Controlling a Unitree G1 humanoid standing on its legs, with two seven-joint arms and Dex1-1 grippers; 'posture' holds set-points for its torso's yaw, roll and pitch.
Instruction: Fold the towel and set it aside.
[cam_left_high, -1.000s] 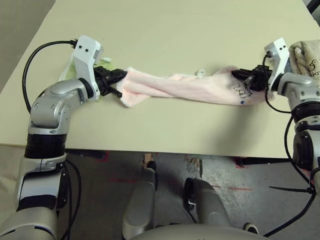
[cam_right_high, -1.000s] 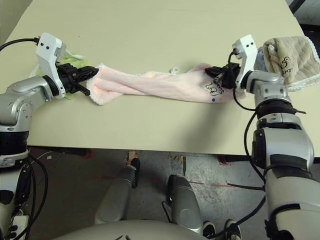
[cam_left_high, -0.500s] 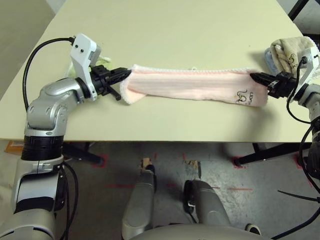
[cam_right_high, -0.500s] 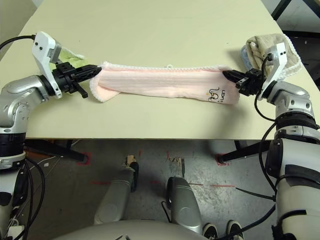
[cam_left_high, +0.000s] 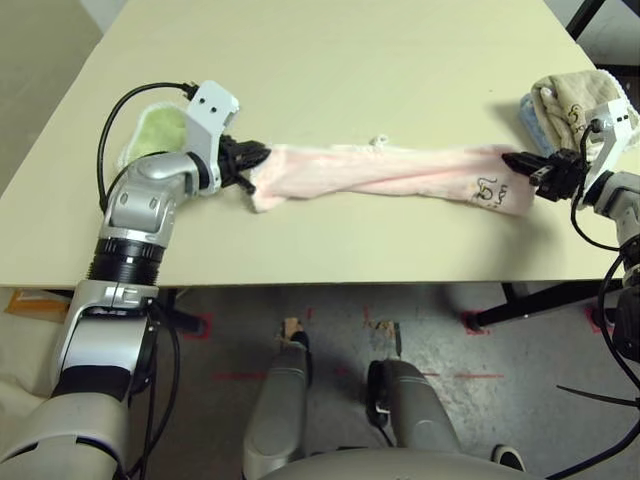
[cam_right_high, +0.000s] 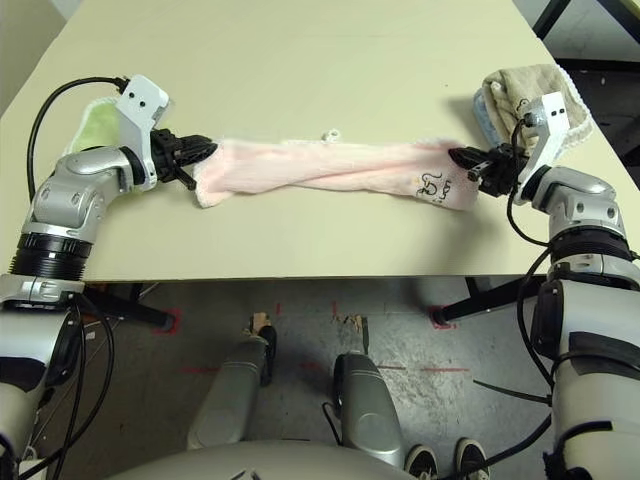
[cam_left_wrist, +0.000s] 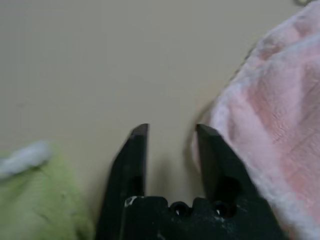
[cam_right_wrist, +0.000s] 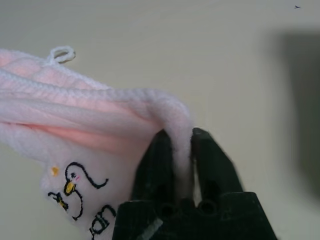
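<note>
From the head camera, the pale pink towel (cam_left_high: 385, 174) lies bunched into a long strip across the desk (cam_left_high: 330, 60), running from nine o'clock to three o'clock near the front edge, its dark printed emblem (cam_left_high: 488, 188) at the three o'clock end. The left pincer (cam_left_high: 250, 160) sits at the towel's nine o'clock end, with a light-green fluffy cloth (cam_left_high: 155, 132) just behind that arm. The right pincer (cam_left_high: 527, 166) meets the three o'clock end, and a beige towel with a blue layer (cam_left_high: 568, 103) lies just beyond it at about one o'clock. In the left wrist view, the left pincer (cam_left_wrist: 170, 131) stands narrowly parted with bare desk between its tips, the pink towel just beside one finger. In the right wrist view, the right pincer (cam_right_wrist: 181, 136) pinches a fold of the towel's white edging, the emblem close below.
</note>
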